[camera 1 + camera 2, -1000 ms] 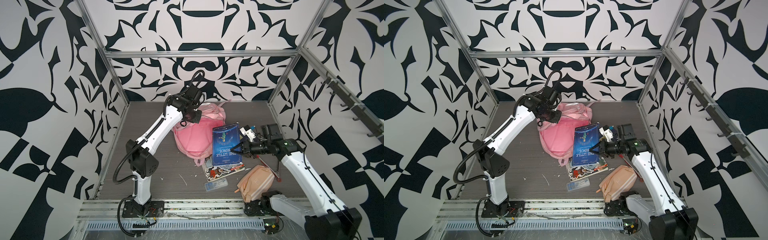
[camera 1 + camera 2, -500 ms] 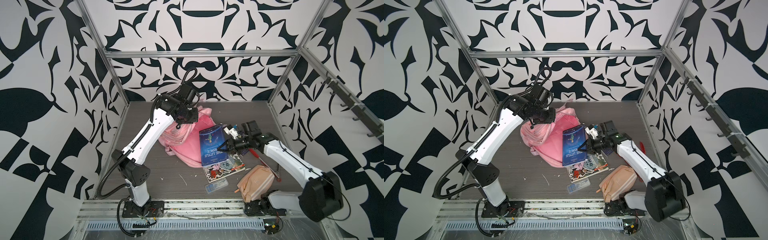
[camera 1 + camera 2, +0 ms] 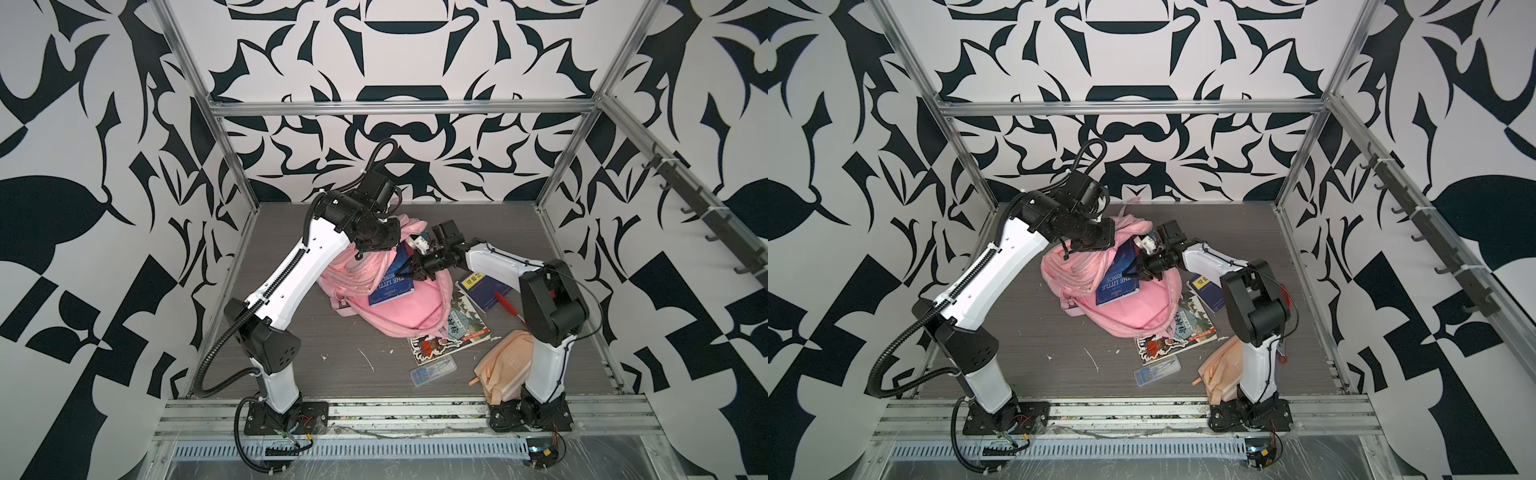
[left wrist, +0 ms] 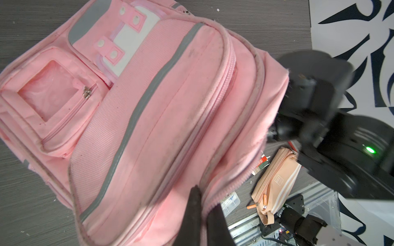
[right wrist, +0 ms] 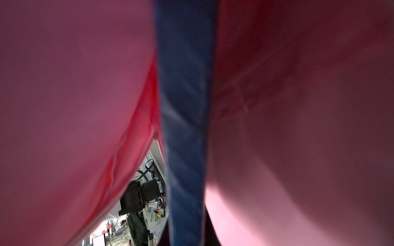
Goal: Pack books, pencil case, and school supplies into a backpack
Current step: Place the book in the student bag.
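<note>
1. Backpack (image 3: pixel 401 318) in the middle of the grey table (image 3: pixel 324 374), pink, lying down, top end bunched up and raised off the surface; front pockets and grey strips plain in the left wrist view.
2. Left gripper (image 3: pixel 360 257) at that raised top end, closed tight on a fold of the backpack's rim by the zip (pink fabric pinched between the dark fingers (image 4: pixel 194 213) in the left wrist view).
3. Right gripper (image 3: pixel 406 272) reaching in from the opposite side, clamped on the edge of the blue book (image 3: pixel 392 279).
4. Blue book tilted, far end tucked under the lifted pink fabric, near end with its title showing over the backpack's body; seen edge-on between pink fabric on both sides in the right wrist view.
5. Illustrated book (image 3: pixel 462 328) flat on the table, one corner under the backpack; navy book (image 3: pixel 484 291) just beyond it, red pen (image 3: pixel 505 306) across its corner.
6. Clear box (image 3: pixel 433 370) near the front edge, just in front of the illustrated book; pencil case (image 3: pixel 505 365) leaning against the right arm's base.
</note>
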Robot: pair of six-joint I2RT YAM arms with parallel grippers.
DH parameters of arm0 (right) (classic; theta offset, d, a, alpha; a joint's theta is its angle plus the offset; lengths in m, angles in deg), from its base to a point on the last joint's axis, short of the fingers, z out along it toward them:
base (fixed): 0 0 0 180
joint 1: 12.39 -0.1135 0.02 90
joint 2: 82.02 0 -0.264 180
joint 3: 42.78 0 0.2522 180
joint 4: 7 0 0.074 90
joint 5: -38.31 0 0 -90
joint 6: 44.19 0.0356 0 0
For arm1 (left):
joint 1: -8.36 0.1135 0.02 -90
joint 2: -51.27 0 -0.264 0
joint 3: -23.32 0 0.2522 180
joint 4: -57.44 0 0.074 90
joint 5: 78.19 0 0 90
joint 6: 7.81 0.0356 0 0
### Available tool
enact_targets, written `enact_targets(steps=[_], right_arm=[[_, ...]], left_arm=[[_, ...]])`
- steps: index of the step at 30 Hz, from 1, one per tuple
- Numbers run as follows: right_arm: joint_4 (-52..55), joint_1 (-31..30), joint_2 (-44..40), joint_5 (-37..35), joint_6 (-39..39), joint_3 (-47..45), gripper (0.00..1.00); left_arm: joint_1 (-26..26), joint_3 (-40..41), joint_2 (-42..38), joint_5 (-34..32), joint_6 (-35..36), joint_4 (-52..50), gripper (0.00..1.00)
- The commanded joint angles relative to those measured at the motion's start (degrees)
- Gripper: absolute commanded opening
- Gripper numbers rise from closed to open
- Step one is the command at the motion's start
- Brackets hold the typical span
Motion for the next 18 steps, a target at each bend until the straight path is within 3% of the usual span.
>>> enact_targets(steps=[1,6,12,16,18], right_arm=[[-2.5,-0.6,3.0,5.0,-2.6,5.9,0.0],[20.4,0.1,12.1,-6.5,-14.6,18.2,0.0],[24.4,0.6,12.4,-13.2,-16.0,21.3,0.0],[31.2,0.6,11.8,-19.3,-20.1,25.0,0.1],[32.9,0.7,9.6,-21.6,-21.1,26.2,0.19]], left_arm=[[-0.3,0.5,-4.2,1.2,-1.6,2.5,0.0],[-0.3,2.7,-5.1,1.7,-2.7,4.6,0.0],[-0.3,4.3,-5.3,1.8,-2.8,6.6,0.0],[-0.2,4.2,-4.8,1.8,-2.4,6.8,0.0],[0.2,4.3,-4.6,1.9,-2.2,6.7,0.0]])
